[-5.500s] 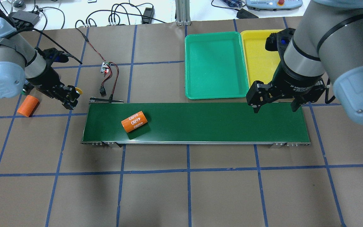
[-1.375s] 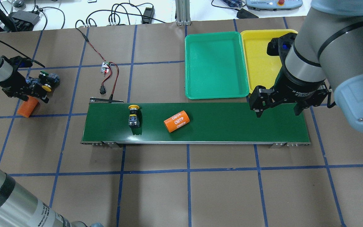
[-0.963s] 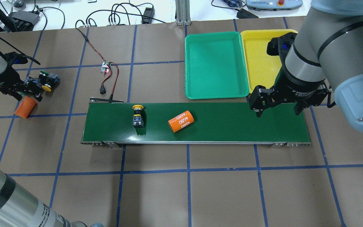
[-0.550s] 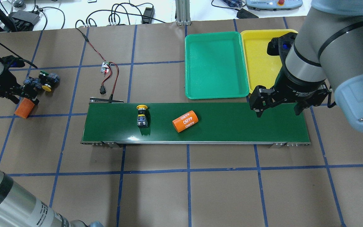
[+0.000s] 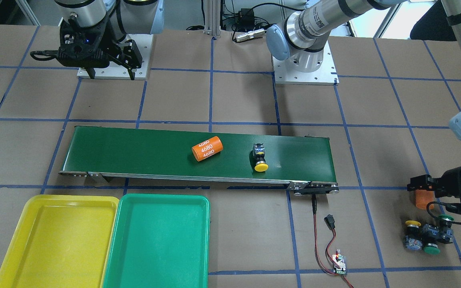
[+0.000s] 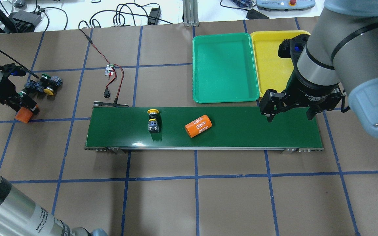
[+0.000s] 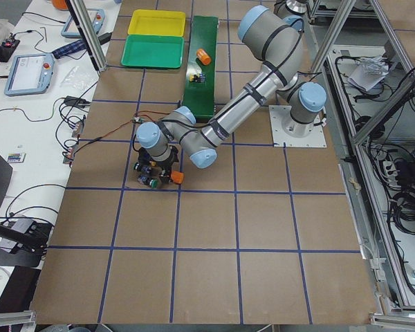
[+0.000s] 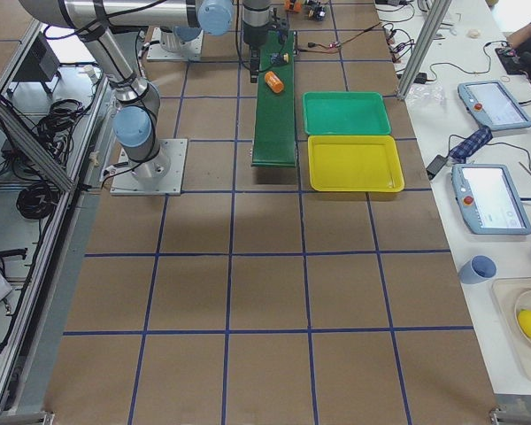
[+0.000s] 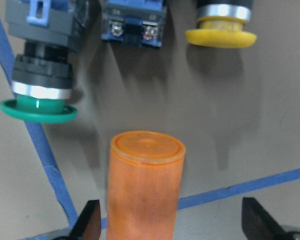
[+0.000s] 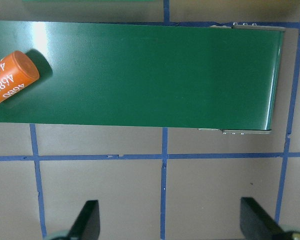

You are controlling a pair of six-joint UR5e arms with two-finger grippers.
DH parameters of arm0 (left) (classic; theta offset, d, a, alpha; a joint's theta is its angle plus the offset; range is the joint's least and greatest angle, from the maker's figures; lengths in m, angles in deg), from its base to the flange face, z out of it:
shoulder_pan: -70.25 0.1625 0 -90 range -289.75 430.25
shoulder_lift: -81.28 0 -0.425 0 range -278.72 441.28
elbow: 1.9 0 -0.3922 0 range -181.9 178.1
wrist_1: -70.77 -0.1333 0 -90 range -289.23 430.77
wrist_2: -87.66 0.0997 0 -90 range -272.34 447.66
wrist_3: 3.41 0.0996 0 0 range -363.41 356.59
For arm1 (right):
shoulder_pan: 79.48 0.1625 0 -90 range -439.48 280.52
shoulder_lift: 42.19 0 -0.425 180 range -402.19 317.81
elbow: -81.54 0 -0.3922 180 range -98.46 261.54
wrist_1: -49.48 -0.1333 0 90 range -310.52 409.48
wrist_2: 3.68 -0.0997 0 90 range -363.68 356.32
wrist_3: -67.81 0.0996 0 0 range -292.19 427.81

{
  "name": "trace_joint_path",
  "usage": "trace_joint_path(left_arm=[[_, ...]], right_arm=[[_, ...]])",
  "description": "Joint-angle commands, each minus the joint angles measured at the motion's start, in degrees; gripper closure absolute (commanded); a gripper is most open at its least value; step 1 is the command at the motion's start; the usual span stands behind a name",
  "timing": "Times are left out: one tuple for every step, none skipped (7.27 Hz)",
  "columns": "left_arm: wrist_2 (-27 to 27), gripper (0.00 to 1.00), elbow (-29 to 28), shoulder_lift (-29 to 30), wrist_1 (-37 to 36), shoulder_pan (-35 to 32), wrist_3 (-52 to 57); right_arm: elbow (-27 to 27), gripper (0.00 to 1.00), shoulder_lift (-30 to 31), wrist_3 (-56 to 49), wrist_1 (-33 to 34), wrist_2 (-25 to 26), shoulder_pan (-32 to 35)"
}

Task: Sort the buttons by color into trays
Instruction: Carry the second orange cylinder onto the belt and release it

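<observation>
A black-bodied yellow-capped button [image 6: 153,120] lies on its side left of centre on the conveyor belt [image 6: 241,131], near an orange cylinder marked 4680 [image 6: 198,126]. 3 other buttons [image 6: 48,90], 2 green-capped and 1 yellow-capped, cluster at far left. The green tray [image 6: 225,65] and yellow tray [image 6: 269,59], upper right, show bare floors. The left gripper [image 6: 26,105], jaws apart, straddles another orange cylinder [image 9: 146,185]. The right gripper [image 6: 289,116], jaws apart, hangs over the belt's right end.

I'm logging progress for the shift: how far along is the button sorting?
Nothing sorted yet: green tray and yellow tray are empty. Under way: one yellow button lies on the conveyor belt; the open right hand hovers near its tray-side end. Left: three buttons on the table by the open left hand, which straddles an orange cylinder.
</observation>
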Motion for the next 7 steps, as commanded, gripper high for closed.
trace_joint_path(left_arm=[[0.0, 0.45, -0.6, 1.7, -0.3, 0.4, 0.6], [0.0, 0.99, -0.7, 1.6, -0.3, 0.7, 0.8], [0.1, 1.0, -0.2, 0.6, 0.2, 0.3, 0.8], [0.2, 1.0, 1.0, -2.2, 4.1, -1.0, -1.1], [-0.4, 1.0, 1.3, -6.1, 10.1, -2.5, -7.6], [-0.5, 1.0, 1.9, -9.7, 13.0, -6.0, -10.9], [-0.6, 1.0, 3.8, -13.0, 14.0, -9.5, -10.2]], right_arm=[[0.0, 0.0, 0.0, 0.0, 0.0, 0.1, 0.0], [0.0, 0.0, -0.1, 0.0, 0.0, 0.2, 0.0], [0.0, 0.0, 0.0, 0.0, 0.0, 0.5, 0.0], [0.1, 0.0, 0.0, 0.0, 0.0, 0.4, 0.1], [0.0, 0.0, 0.0, 0.0, 0.0, 0.4, 0.0], [0.1, 0.0, 0.0, 0.0, 0.0, 0.3, 0.1], [0.1, 0.0, 0.0, 0.0, 0.0, 0.4, 0.0]])
